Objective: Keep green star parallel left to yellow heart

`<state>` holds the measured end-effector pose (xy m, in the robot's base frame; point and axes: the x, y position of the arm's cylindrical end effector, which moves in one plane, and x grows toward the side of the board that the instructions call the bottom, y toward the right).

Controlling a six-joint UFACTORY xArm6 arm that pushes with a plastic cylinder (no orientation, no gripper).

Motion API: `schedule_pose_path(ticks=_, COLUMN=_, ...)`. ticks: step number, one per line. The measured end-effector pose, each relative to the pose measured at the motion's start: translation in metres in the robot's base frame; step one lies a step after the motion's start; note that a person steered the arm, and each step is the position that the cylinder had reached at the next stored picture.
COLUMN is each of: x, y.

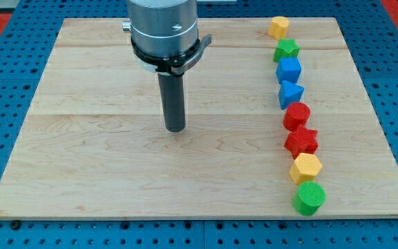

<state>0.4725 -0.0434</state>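
The green star (287, 50) lies near the view's top right, second in a column of blocks. The yellow heart (278, 27) sits just above it, slightly to its left, almost touching. My tip (175, 128) rests on the wooden board (102, 173) near its middle, far to the left of both blocks and touching none.
Below the green star the column runs down the right side: blue cube (289, 70), blue triangle (290, 93), red round block (297, 115), red star (301, 142), yellow hexagon (305, 168), green cylinder (309, 199). Blue pegboard surrounds the board.
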Motion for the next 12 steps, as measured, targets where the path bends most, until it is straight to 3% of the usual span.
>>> schedule_pose_path(ticks=1, x=0.015, y=-0.005)
schedule_pose_path(ticks=4, x=0.147, y=0.024)
schedule_pose_path(ticks=6, x=0.012, y=-0.006)
schedule_pose_path(ticks=8, x=-0.175, y=0.007)
schedule_pose_path(ticks=9, x=-0.21, y=0.043)
schedule_pose_path(ticks=10, x=-0.279, y=0.058)
schedule_pose_path(ticks=12, x=-0.281, y=0.106)
